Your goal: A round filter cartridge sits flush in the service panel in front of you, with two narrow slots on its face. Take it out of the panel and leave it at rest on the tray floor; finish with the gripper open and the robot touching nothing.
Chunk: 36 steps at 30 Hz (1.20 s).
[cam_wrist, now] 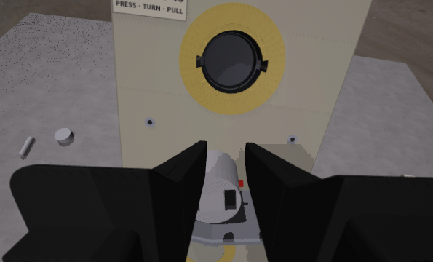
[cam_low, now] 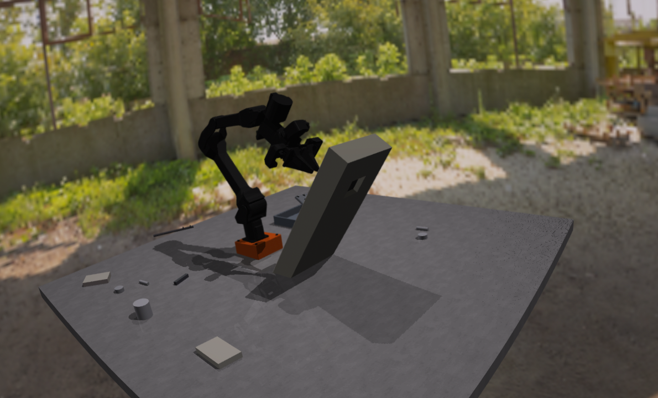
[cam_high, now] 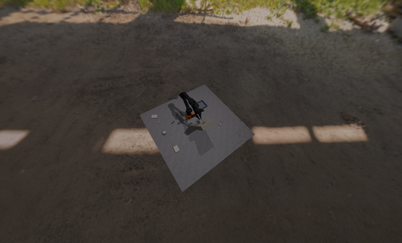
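With the socket (cam_wrist: 231, 61) standing dark and hollow inside its yellow ring (cam_wrist: 191, 84), the filter cartridge (cam_wrist: 217, 182) is plainly out of the service panel (cam_wrist: 147, 73), so the extraction step is done and the carry to the tray is what's in hand. And it looks in trouble! In the wrist view the cartridge sits at 6 o'clock from the socket, low against the panel's face, beyond the tips of the gripper (cam_wrist: 225, 143), one slot on its face showing. The jaws stand a narrow way apart and, by my read, grip nothing: the grey cylinder looks loose below them, not pinched. Whether it's falling or resting at the panel's foot, I can't tell. The tray (cam_low: 286, 218) lies well apart from it, behind the panel in the exterior view, at roughly 1 o'clock from the arm's orange base (cam_high: 189, 115) in the top view. Next move, as I judge it: open wider, drop down, re-grip the cylinder across its body, then swing it over the tray floor and let go
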{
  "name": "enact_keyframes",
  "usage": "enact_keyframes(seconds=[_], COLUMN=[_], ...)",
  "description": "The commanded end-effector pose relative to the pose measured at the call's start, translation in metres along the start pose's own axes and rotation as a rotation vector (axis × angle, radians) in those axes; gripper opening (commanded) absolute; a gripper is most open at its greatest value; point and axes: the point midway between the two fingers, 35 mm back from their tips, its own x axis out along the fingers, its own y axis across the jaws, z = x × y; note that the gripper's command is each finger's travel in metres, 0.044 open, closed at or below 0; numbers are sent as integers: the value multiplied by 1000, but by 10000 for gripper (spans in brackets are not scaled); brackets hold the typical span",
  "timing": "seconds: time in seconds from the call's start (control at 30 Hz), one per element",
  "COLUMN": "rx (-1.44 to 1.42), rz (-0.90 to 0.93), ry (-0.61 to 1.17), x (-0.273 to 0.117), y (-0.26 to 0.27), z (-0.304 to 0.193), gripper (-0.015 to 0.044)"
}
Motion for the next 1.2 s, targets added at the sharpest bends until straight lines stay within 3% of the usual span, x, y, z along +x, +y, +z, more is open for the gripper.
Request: enact_keyframes(seconds=[0.0,0.27,0.67,0.83,1.0,1.17], rx=[-1,-1,0,41,88,90], rz=[-1,-1,-2,14,20,20], ry=[-14,-15,-18,173,412,421], x=[-5,-6,-53,-29,-11,-9], y=[-3,-4,-10,-3,5,6], z=[36,43,105,51,-20,-23], gripper=[109,109,424,305,305,305])
